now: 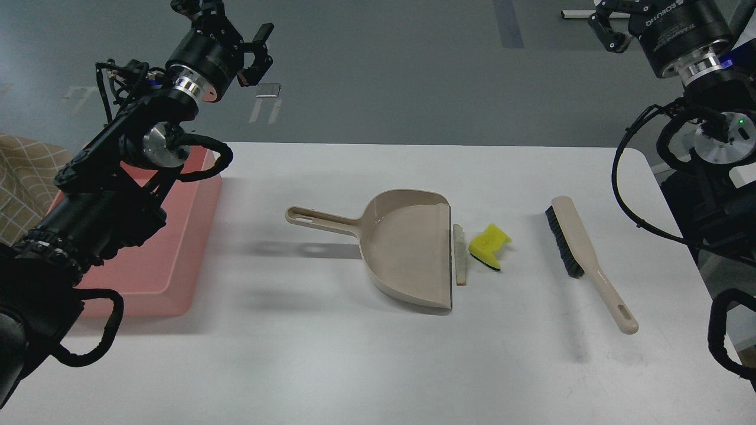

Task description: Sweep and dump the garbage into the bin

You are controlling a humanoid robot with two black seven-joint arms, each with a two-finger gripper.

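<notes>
Head view: both arms are raised off the table (354, 366). The left gripper (251, 44) hangs open and empty; the right gripper (608, 29) I cannot tell. The sponge piece (489, 245) and bread slice (459, 254) lie beside the dustpan (407, 248), with the pink bin (171, 260) at left.

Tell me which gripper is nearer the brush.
Right. The right gripper hangs high beyond the table's far edge, above the brush; the left gripper is across the table, above the pink bin.

Bin (177, 260) left – dustpan (407, 248), bread (459, 255), sponge (488, 245), brush (585, 260) rightward.
</notes>
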